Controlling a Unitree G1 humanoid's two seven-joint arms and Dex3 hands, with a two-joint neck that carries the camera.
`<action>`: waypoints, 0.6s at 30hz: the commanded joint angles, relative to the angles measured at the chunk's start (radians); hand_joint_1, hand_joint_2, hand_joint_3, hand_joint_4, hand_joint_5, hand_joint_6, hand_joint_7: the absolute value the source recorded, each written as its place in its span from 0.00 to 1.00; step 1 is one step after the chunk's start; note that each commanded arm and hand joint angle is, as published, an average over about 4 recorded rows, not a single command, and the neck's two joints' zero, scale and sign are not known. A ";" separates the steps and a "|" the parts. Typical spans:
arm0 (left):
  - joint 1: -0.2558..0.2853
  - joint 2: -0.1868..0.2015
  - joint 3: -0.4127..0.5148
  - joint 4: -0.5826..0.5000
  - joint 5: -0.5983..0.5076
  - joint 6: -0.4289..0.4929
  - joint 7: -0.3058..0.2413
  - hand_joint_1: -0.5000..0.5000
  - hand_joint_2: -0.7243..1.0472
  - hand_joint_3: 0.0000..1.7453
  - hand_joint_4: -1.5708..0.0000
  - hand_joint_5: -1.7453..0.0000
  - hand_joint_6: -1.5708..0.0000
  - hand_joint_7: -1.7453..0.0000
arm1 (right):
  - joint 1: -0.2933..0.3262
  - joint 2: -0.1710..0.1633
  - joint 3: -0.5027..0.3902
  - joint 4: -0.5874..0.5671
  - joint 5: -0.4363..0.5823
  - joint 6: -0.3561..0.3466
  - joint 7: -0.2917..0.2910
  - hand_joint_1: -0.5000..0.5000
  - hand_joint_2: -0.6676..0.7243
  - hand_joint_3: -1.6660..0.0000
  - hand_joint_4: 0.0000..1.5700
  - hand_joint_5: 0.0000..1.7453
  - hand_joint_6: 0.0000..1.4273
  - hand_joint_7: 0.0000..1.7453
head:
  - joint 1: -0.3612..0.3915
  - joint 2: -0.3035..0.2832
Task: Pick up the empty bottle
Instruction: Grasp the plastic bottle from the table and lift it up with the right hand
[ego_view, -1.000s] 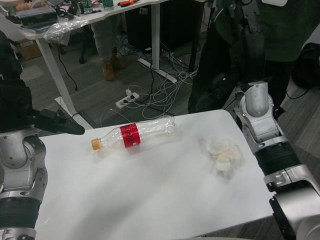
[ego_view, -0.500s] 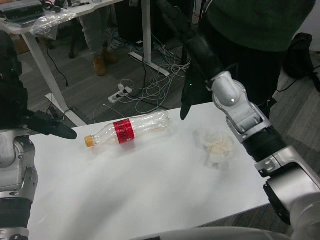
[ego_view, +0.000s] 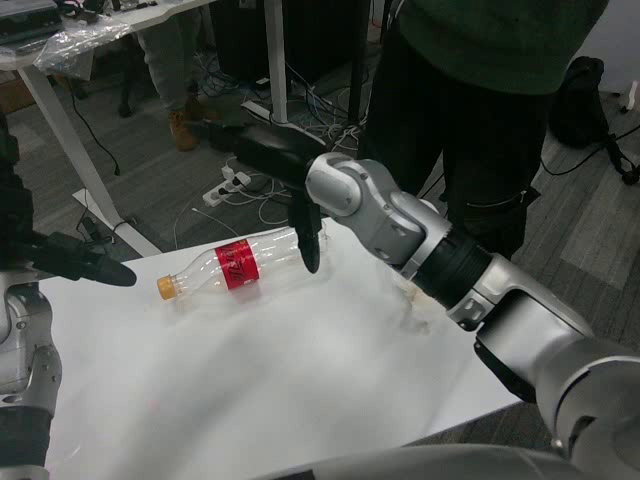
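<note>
While the empty bottle (ego_view: 240, 264) lies on its side at the far left of the white table (ego_view: 260, 390), the right hand (ego_view: 270, 160) hovers above it, fingers spread and empty, and should drop squarely over the red label (ego_view: 236, 266) before closing.

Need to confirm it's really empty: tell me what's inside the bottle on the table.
The bottle lies on its side on the white table; its clear body shows nothing inside. The red label and the right hand above its base end cover parts of it, so those stretches stay unseen.
</note>
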 joint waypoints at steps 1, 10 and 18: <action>0.005 -0.002 0.027 0.004 -0.004 -0.006 0.000 0.00 0.00 0.00 1.00 1.00 1.00 1.00 | -0.064 0.027 0.088 0.074 -0.052 0.025 0.000 0.25 0.69 1.00 0.00 0.00 0.00 0.00 | -0.004 -0.005; 0.000 -0.006 0.018 0.033 -0.005 -0.006 0.000 0.00 0.00 0.00 1.00 1.00 1.00 1.00 | -0.137 0.107 0.282 0.312 -0.102 0.058 -0.034 0.25 0.64 1.00 0.00 0.00 0.00 0.00 | -0.022 -0.009; -0.005 -0.009 0.001 0.059 -0.011 -0.008 -0.001 0.00 0.00 0.03 1.00 1.00 1.00 1.00 | -0.193 0.163 0.354 0.629 -0.087 0.016 -0.141 0.29 0.58 1.00 0.00 0.00 0.00 0.00 | -0.023 -0.017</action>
